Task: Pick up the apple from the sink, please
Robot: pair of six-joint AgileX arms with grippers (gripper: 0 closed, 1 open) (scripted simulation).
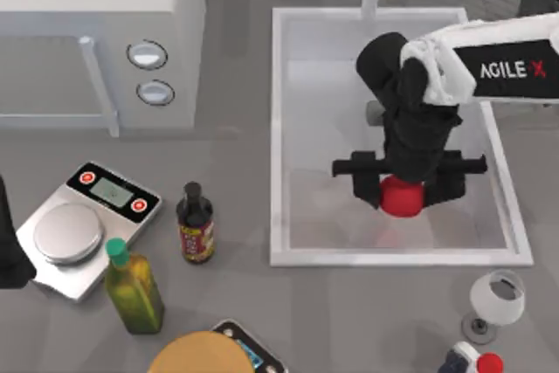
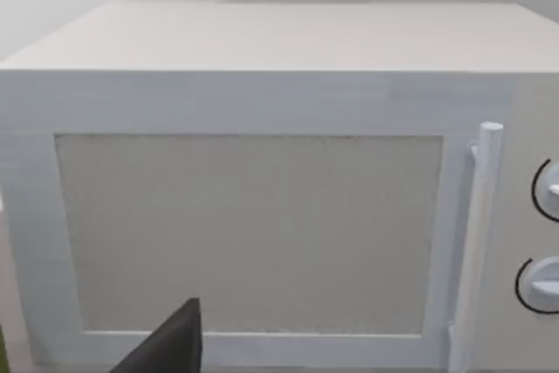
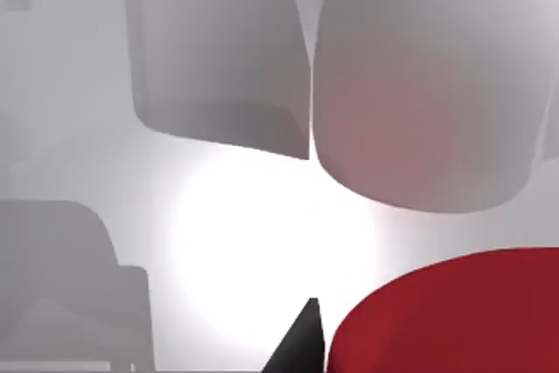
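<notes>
Apple (image 1: 402, 197) under R pincer (image 1: 403, 183), in sink (image 1: 279, 128)

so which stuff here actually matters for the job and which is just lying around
Matters for the job:
- apple, under the right gripper
- sink, where the apple is

Just lying around:
- microwave
- kitchen scale
- dark bottle
- green bottle
- wine glass
- left gripper, parked at the table's left edge
</notes>
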